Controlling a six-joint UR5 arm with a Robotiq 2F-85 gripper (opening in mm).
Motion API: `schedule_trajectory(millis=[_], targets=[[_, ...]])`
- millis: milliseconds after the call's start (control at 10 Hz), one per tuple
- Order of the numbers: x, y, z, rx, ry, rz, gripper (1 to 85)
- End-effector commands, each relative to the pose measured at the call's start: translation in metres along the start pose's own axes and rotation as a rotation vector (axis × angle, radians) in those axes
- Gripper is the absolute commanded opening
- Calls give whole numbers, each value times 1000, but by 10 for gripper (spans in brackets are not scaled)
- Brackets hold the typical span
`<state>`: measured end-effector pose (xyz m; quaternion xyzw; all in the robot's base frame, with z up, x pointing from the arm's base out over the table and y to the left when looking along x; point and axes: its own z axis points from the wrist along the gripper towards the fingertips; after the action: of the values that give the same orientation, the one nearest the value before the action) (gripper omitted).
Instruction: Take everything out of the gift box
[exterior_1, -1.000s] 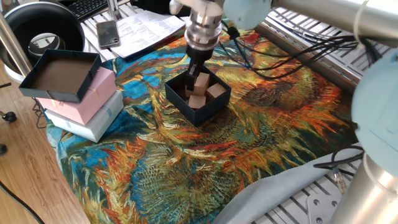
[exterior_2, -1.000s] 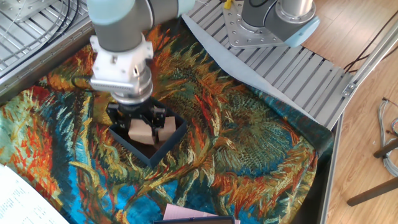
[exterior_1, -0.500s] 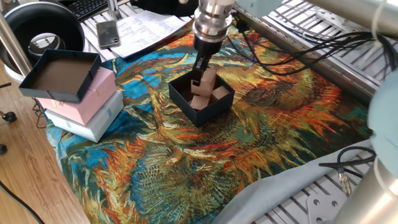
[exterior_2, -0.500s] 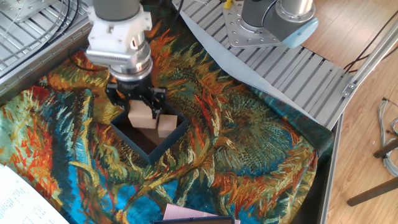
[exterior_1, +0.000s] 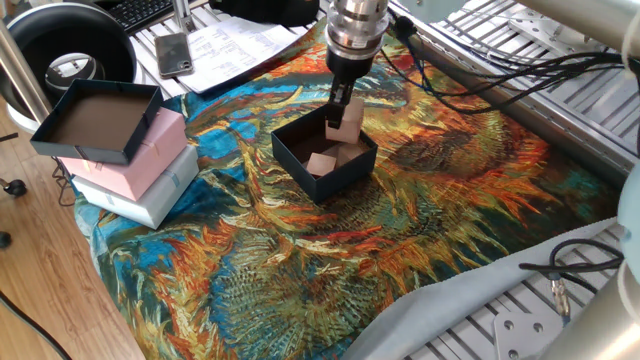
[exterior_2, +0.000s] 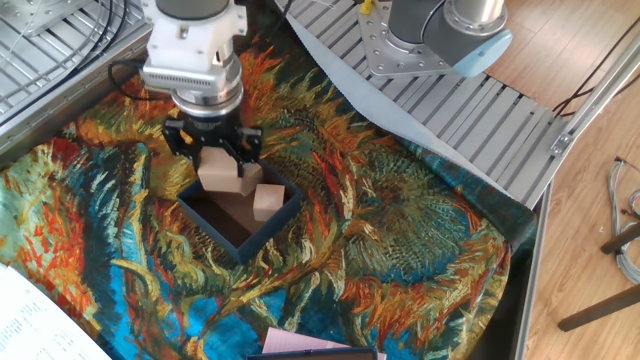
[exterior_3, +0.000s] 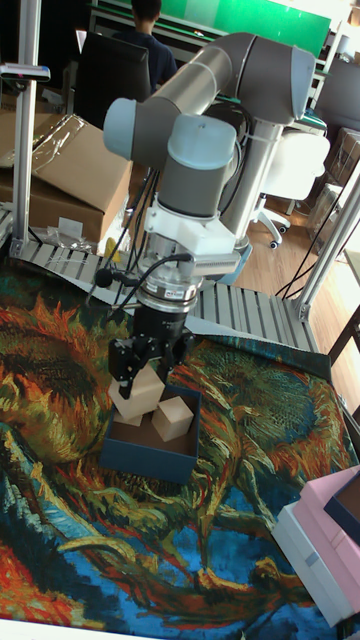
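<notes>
The dark navy gift box (exterior_1: 298, 163) (exterior_2: 268, 232) (exterior_3: 146, 463) sits on the sunflower-print cloth. My gripper (exterior_1: 344, 103) (exterior_2: 213, 158) (exterior_3: 148, 372) hangs over the box's far edge, shut on a pale tan wooden cube (exterior_1: 347, 128) (exterior_2: 217, 173) (exterior_3: 144, 389). That cube is lifted to about the height of the box's rim. A second cube (exterior_2: 268, 201) (exterior_3: 172, 418) rests on the brown floor inside the box. In one fixed view another cube (exterior_1: 321, 163) also lies inside the box.
At the cloth's left edge a dark lid (exterior_1: 95, 122) lies on a pink box (exterior_1: 152, 152), which is stacked on a white box (exterior_1: 150, 197). A phone (exterior_1: 173, 53) and papers (exterior_1: 235, 45) lie behind. Ribbed metal table (exterior_2: 470, 95) borders the cloth; cables (exterior_1: 480, 70) trail at the back.
My gripper has risen from inside the gift box with one cube in its fingers and shifted toward the box's far edge. The other cubes stay in the box.
</notes>
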<state>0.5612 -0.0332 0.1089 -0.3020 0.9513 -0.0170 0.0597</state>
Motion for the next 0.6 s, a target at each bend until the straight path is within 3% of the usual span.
schedule_trajectory(millis=[0, 300, 500], targets=[[18, -12, -9, 29, 5, -37, 463], [29, -9, -14, 24, 6, -22, 453], [40, -20, -11, 36, 1, -55, 433]])
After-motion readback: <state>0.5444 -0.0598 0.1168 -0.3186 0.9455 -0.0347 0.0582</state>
